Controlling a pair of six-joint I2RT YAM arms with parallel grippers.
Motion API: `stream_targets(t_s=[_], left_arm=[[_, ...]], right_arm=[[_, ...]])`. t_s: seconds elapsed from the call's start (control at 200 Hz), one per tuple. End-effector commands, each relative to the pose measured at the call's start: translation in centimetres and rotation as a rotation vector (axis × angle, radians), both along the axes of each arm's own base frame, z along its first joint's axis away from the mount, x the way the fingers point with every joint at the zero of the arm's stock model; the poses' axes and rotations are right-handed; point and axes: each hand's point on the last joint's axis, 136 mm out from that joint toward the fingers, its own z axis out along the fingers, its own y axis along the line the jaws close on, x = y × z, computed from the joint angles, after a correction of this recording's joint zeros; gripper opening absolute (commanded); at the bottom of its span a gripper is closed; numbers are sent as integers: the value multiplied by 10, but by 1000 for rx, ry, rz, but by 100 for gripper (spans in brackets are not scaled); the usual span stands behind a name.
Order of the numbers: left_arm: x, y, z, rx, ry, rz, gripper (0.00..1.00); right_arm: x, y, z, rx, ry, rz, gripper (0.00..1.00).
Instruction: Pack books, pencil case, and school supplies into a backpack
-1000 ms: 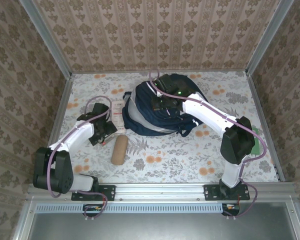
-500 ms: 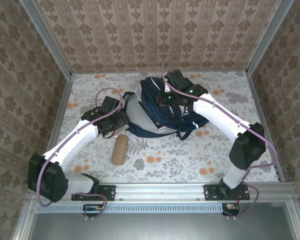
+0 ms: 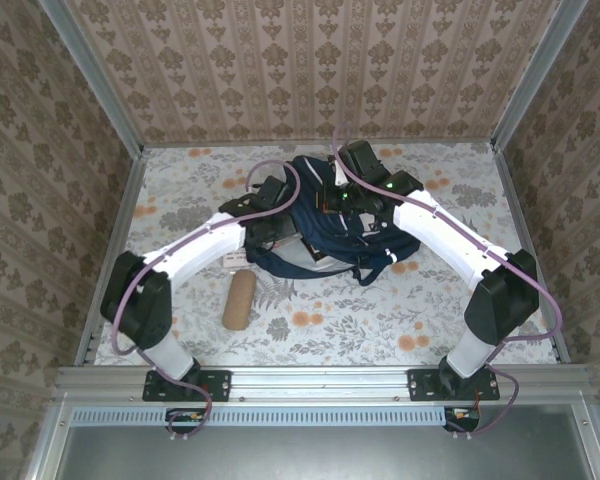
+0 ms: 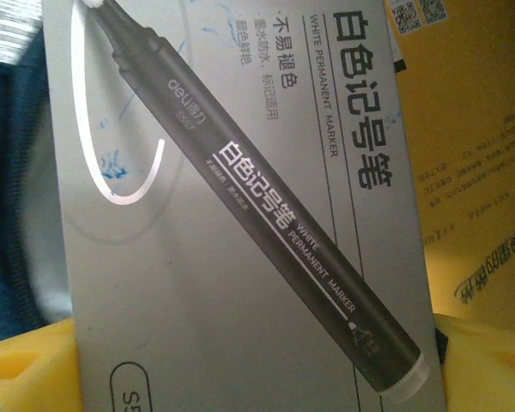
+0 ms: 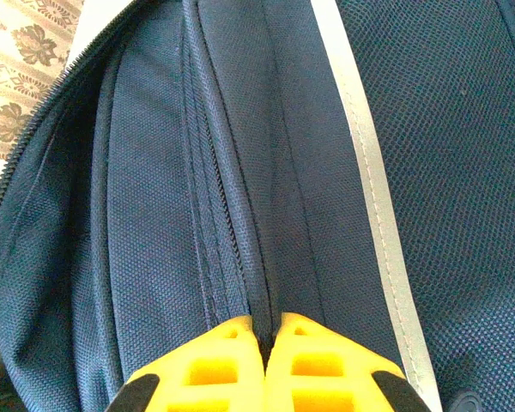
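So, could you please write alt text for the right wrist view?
The right end effector, yellow fingers shut, pinches a fold of the navy backpack. A white stripe runs down the fabric at right.

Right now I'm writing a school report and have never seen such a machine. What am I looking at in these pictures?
This is a robot: a left arm and a right arm bolted to the near edge of a flowered table. Each ends in a two-finger gripper, yellow at the tips. The wide picture comes from a fixed camera above and behind them. The two close-ups come from a camera on each wrist. On the table lie a navy backpack and, nearer, a tan pencil case. In the left wrist picture the left gripper seems to hold a grey marker box between its jaws, with an orange-yellow book behind it. In the right wrist picture the right gripper is pinched shut on a fold of the backpack's fabric.
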Motion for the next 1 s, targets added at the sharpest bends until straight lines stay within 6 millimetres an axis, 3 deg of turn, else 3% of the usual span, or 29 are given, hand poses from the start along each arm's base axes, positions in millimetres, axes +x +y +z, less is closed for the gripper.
stream_targets(t_s=[0.0,0.255,0.415,0.615,0.745,0.885,0.995], left_arm=[[16,-15,-1,-39,-17,15,86],[30,3,-37,30,43,96,87],[25,24,-51,109,97,143,87],[24,31,-58,141,124,136,93],[24,23,-43,126,98,92,100],[19,11,-6,85,19,37,100],[9,16,21,52,-23,27,100]], right_arm=[[-4,8,44,111,-89,21,0],[-4,8,40,107,-79,19,0],[-3,7,41,104,-81,15,0],[-1,8,39,99,-78,13,0],[0,8,36,95,-75,10,0],[1,6,33,86,-73,6,0],[2,6,33,84,-75,5,0]])
